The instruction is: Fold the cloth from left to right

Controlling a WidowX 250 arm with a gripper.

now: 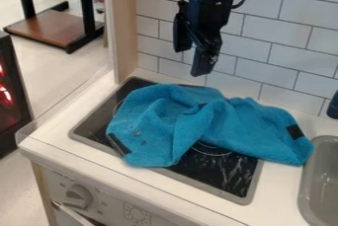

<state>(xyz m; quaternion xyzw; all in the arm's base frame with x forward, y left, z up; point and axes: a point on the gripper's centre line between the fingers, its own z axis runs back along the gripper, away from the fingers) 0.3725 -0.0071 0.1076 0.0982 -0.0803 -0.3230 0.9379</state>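
The black gripper [190, 62] hangs above the back edge of the stove, in front of the tiled wall. Its fingers stand apart with nothing between them, clear above the cloth. The blue cloth [228, 126] lies crumpled across the black stove top [221, 170], with raised folds around its middle. Its right end extends over the white counter towards the sink, and dark patches mark its lower left and right parts.
A grey sink [322, 180] is set into the counter at the right, with a dark object [332, 106] above it at the view's edge. A wooden post [122, 27] and a low clear panel [66, 104] border the left side. The stove knob [78, 195] is on the front.
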